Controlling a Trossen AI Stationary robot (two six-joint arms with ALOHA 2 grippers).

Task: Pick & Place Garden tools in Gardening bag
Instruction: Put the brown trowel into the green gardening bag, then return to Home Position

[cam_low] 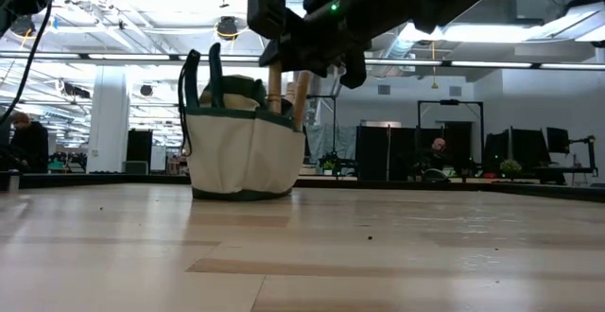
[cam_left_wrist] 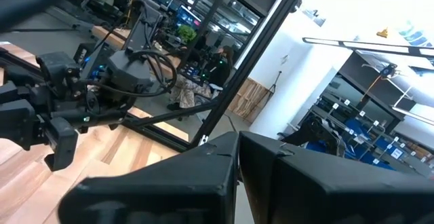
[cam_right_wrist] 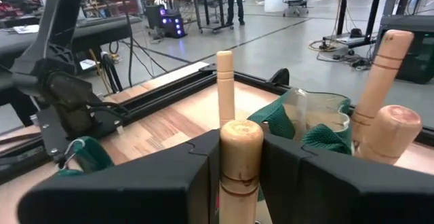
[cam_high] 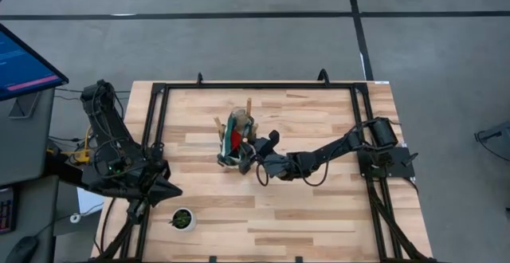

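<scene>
The gardening bag (cam_high: 236, 140) stands upright on its base at the table's middle; in the low view the bag (cam_low: 244, 151) is pale with dark green trim and handles. Several wooden tool handles (cam_right_wrist: 384, 75) stick up out of it, and a red item (cam_high: 235, 139) shows inside. My right gripper (cam_high: 256, 153) is at the bag's right side, shut on one wooden handle (cam_right_wrist: 241, 149); that tool's head is hidden in the bag. My left gripper (cam_high: 163, 188) waits shut at the table's left edge. My right gripper pinches the rounded top end of a wooden tool handle (cam_right_wrist: 241, 137) between its two fingers (cam_right_wrist: 196, 170). The fingers come level from the table's right and lie across the handle. The handle stands upright, its lower part down in the bag.
A small round white pot with green (cam_high: 182, 218) stands near the front left of the table. Black frame rails (cam_high: 259, 86) run along the table's far and side edges. Bare wood lies in front of and to the right of the bag.
</scene>
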